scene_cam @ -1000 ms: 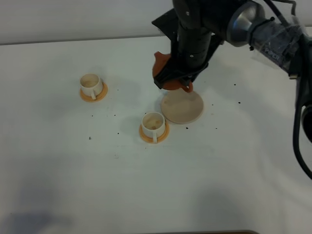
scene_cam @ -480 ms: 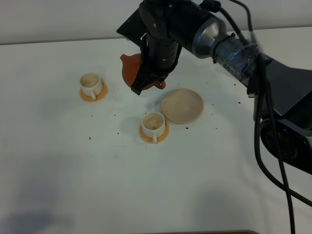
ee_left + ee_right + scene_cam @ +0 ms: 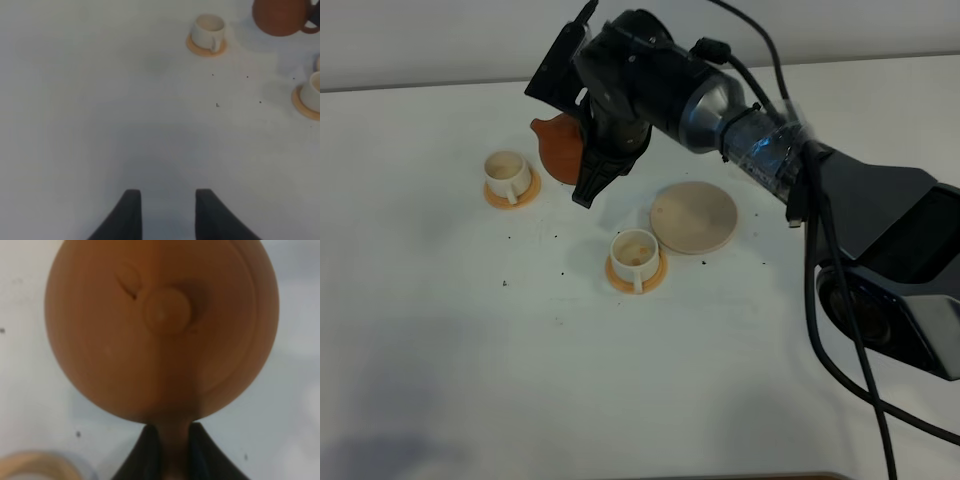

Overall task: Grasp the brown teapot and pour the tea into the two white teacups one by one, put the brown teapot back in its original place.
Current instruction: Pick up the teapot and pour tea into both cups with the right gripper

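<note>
The brown teapot (image 3: 556,146) hangs in the air just right of the left white teacup (image 3: 506,174), which stands on its orange-tan saucer (image 3: 510,195). My right gripper (image 3: 583,165) is shut on the teapot's stubby handle; the right wrist view shows the lid (image 3: 165,310) from above and the gripper (image 3: 174,455) clamped on the handle. The second white teacup (image 3: 636,254) stands on its saucer in the middle. The beige trivet (image 3: 693,216) is bare. My left gripper (image 3: 167,212) is open and empty over bare table, far from the left cup (image 3: 208,30).
The white table (image 3: 470,350) carries small dark specks around the cups. My right arm (image 3: 760,150) reaches across the middle from the right, above the trivet's far side. The teapot (image 3: 280,17) and second cup (image 3: 315,90) sit at the left wrist view's edge.
My right arm has carried the teapot leftward, from just above the trivet's far edge to beside the left teacup. The cups and trivet have not moved.
</note>
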### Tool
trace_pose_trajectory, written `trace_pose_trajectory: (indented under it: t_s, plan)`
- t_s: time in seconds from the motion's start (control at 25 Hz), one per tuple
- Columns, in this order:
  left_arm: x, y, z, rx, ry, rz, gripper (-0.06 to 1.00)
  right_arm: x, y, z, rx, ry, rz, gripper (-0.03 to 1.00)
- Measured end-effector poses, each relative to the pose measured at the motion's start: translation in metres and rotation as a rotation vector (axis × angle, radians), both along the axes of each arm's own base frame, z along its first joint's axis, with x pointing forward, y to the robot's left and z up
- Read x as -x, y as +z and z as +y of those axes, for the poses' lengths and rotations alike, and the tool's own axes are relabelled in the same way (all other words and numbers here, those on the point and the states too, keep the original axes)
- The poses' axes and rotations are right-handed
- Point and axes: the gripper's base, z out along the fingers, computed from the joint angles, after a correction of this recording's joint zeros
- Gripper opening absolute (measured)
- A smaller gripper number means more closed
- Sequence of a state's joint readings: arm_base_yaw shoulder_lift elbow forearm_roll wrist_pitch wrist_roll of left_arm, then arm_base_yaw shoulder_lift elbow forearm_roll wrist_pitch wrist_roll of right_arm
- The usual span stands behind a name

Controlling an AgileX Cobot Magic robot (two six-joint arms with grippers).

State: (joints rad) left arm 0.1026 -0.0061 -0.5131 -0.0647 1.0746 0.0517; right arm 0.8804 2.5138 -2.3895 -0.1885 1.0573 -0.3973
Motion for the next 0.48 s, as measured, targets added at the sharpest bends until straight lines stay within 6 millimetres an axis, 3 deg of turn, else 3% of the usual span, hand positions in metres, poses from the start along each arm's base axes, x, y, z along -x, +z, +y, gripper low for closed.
trace_pose_trajectory:
  t_s: [0.2,0.48]
  plan:
    - [0.0,0.0,0.0,0.0,0.0,0.0,0.27,-0.002,-0.011,0.007,0.02,0.035,-0.069,0.09]
    - [0.0,0.0,0.0,0.0,0.0,0.0,0.27,-0.004,-0.008,0.013,0.007,0.093,-0.159,0.09]
